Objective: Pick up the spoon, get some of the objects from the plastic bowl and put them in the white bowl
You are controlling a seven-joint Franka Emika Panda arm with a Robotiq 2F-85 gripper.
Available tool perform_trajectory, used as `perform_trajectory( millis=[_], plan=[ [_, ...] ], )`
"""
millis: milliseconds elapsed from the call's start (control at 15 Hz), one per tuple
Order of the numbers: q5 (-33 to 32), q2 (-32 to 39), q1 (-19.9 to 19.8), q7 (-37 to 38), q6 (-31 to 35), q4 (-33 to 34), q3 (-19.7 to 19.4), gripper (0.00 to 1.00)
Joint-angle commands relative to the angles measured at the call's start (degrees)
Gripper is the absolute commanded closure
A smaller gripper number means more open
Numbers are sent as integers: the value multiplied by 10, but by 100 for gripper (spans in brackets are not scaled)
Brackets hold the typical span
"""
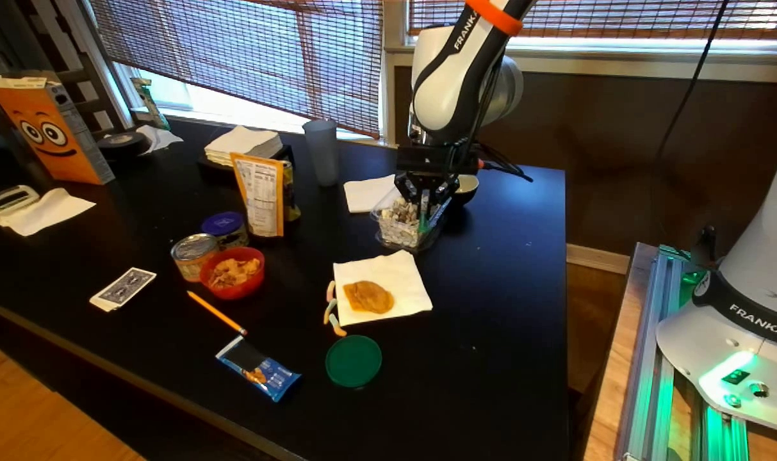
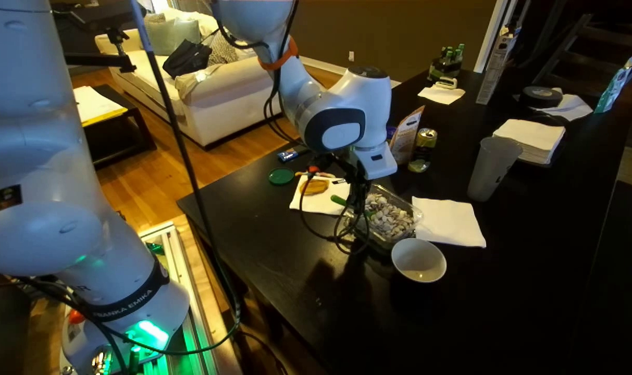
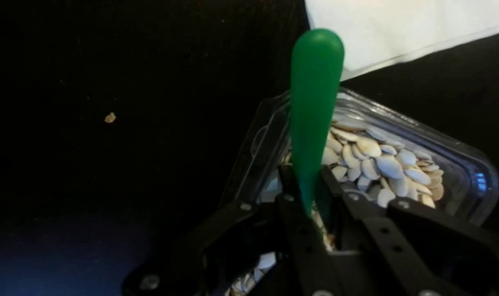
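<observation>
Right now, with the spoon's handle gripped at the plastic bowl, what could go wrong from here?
The green spoon might twist or slip: the gripper pinches only its slim handle. The white bowl stands close beside the plastic bowl, so a low swing could bump either. And the seeds are loose, so some could spill onto the table during the carry.

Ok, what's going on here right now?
The robot arm is at a clear plastic tub of pale seeds, its jaws shut on the spoon by its green handle. The spoon's scooping end is out of sight, so I can't tell whether it carries any seeds. The white bowl stands beside the tub with just a small pale speck or two visible inside, so the transfer looks largely undone.
</observation>
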Motion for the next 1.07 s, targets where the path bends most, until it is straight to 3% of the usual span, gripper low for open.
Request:
perform_trajectory(
  millis=[0,467,1000],
  plan=[
    [-53,-29,13,46,13,-29,-9,96],
    [-116,-33,21,93,3,-20,-8,96],
    [-211,-60,25,198,-43,-14,-15,96]
  ],
)
